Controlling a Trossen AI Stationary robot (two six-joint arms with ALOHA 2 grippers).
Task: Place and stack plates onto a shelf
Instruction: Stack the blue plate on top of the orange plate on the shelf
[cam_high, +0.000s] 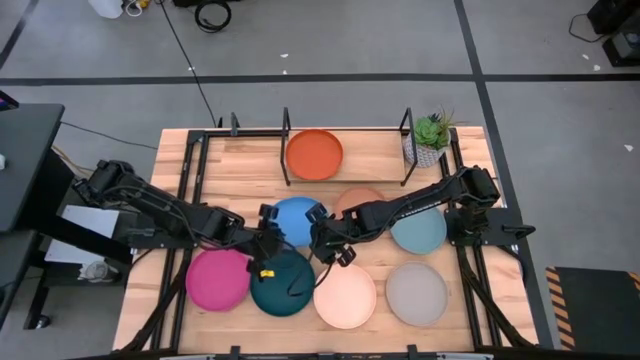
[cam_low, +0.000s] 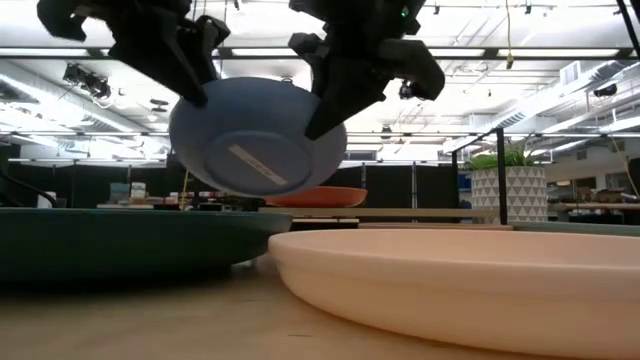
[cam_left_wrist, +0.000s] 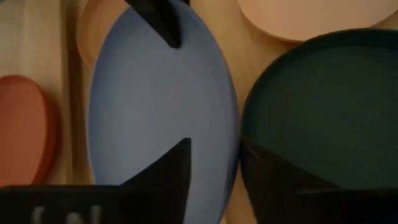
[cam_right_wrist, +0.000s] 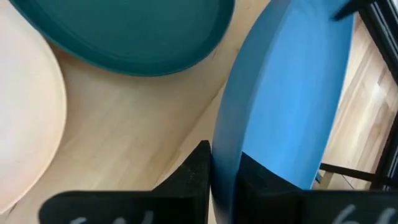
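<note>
The blue plate (cam_high: 297, 220) is up off the table between both grippers, tilted, with its underside (cam_low: 255, 140) facing the near edge. My left gripper (cam_high: 270, 232) is opening around its left rim and my right gripper (cam_high: 322, 238) is shut on its right rim. The orange plate (cam_high: 314, 154) lies on the shelf (cam_high: 405, 150) board. The tan plate (cam_high: 360, 198) is partly hidden by the right arm. Light blue (cam_high: 418, 230), magenta (cam_high: 218, 278), dark teal (cam_high: 282, 285), cream (cam_high: 345, 296) and grey (cam_high: 417, 293) plates lie flat on the table. My left gripper (cam_left_wrist: 214, 155) has the blue plate's left rim (cam_left_wrist: 233, 149) between its fingers, one finger (cam_left_wrist: 177, 165) over the inner face and the other below the edge. It comes slanting down from the table's left. The plate is lifted clear and tilted. My right gripper (cam_right_wrist: 225, 152) pinches the blue plate's right rim (cam_right_wrist: 227, 134) between its two fingers, one (cam_right_wrist: 196, 165) on the underside and one on the inner face. It reaches down from the table's right (cam_low: 320, 110). The plate hangs clear of the table.
A small green plant in a white pot (cam_high: 430, 140) stands by the shelf's right posts. The dark teal plate (cam_low: 120, 245) and cream plate (cam_low: 470, 280) lie just below the lifted plate. Bare shelf board lies to the right of the orange plate.
</note>
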